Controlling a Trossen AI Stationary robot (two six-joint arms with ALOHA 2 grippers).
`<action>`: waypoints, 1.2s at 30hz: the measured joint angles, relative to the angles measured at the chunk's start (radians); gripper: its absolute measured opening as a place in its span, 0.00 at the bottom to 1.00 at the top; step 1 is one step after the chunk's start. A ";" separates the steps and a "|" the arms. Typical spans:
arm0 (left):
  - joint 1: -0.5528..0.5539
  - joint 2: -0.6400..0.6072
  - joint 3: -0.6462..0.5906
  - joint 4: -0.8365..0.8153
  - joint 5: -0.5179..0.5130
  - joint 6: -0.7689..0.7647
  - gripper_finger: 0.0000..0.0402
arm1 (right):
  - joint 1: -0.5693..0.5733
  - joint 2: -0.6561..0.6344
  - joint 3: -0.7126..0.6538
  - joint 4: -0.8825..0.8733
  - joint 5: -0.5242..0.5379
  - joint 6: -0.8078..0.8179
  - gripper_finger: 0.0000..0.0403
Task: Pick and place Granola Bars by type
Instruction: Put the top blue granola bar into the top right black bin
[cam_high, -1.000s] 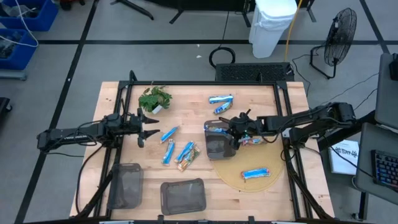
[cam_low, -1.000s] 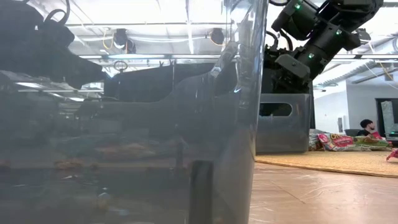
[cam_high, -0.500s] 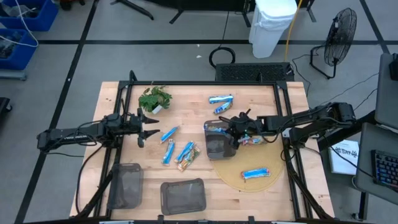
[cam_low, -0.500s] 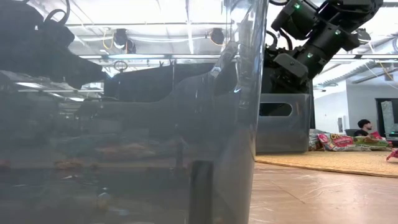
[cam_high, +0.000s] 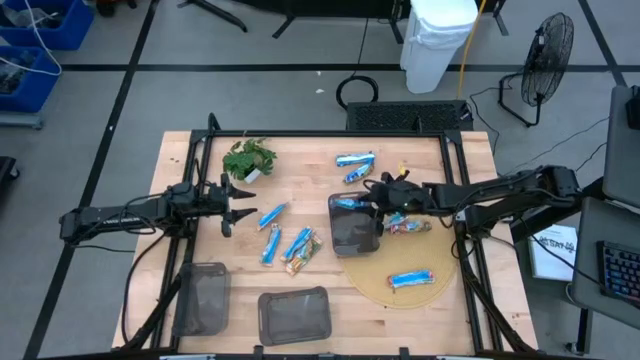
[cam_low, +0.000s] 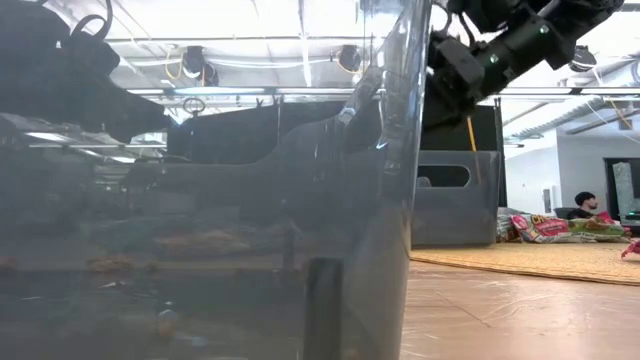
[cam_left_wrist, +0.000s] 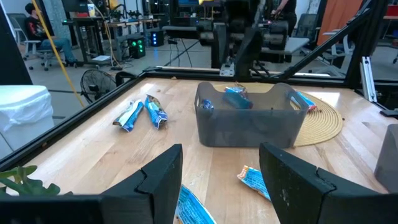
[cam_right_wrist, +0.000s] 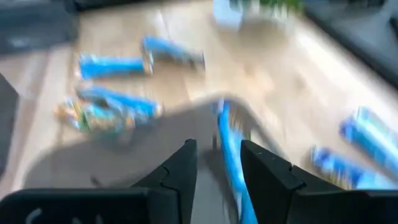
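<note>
Right gripper (cam_high: 385, 199) fingers (cam_right_wrist: 183, 163) stood a narrow gap apart, nothing pinched between them; a blue bar (cam_right_wrist: 231, 155) showed just past the tips, apart from them, apparently down in the tray. Gripper hung above the grey tray (cam_high: 352, 228) at its 1 o'clock corner, near table centre. Left gripper (cam_high: 238, 201) fingers (cam_left_wrist: 163, 176) were spread wide and empty, parked at about 9 o'clock on the table, touching nothing.

Granola bars were scattered. One or two blue ones lay inside the grey tray (cam_left_wrist: 236, 99). A blue pair (cam_high: 355, 164) sat at 12 o'clock of that tray. A reddish bar (cam_high: 408, 226) lay just at its 3 o'clock on the round woven mat (cam_high: 440, 283), and a blue bar (cam_high: 411, 279) toward 5 o'clock on the same mat. A loose cluster (cam_high: 285, 240) of blue bars plus one brownish sat at 9 o'clock of the tray, between the two grippers. Two more plastic trays (cam_high: 294, 315) waited at the table's 6 to 7 o'clock edge.

Handling guess: bars look light, with slick crinkly foil and a firm core. Probably best pinched across the short width at mid-length, not by the floppy sealed ends, which would likely slip or bend. Breakage seems a low risk; sliding on the wood while closing is the likelier trouble.
</note>
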 joint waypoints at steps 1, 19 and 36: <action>0.000 0.000 0.000 0.001 0.000 0.000 0.54 | -0.004 -0.006 0.000 0.022 0.000 -0.024 0.30; 0.000 0.000 0.000 0.000 0.000 0.000 0.54 | -0.106 0.205 0.027 0.137 -0.082 -0.138 0.21; 0.000 0.000 0.000 0.000 0.000 0.000 0.54 | -0.117 0.480 0.351 -0.174 -0.079 -0.322 0.00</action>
